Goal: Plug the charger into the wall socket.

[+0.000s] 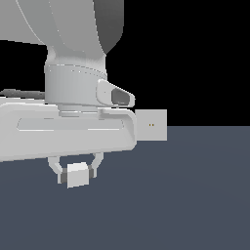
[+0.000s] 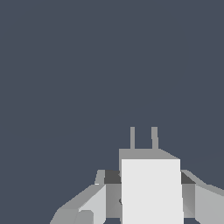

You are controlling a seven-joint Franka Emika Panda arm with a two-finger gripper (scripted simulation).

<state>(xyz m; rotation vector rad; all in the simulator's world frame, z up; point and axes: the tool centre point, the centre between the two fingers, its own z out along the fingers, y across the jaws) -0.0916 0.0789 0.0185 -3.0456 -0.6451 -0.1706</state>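
The arm's pincer (image 1: 76, 172) pinches the charger (image 1: 77, 175) — the wall socket (image 1: 151, 125) stands off toward the exterior view's right, well apart.

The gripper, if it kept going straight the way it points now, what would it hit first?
The gripper, shut on the charger, points down at the floor. The wrist view shows only bare floor beyond the prongs, so the charger's body would likely meet it first; depth is unclear.

wall socket (image 1: 154, 125) partly hidden, seemingly by arm
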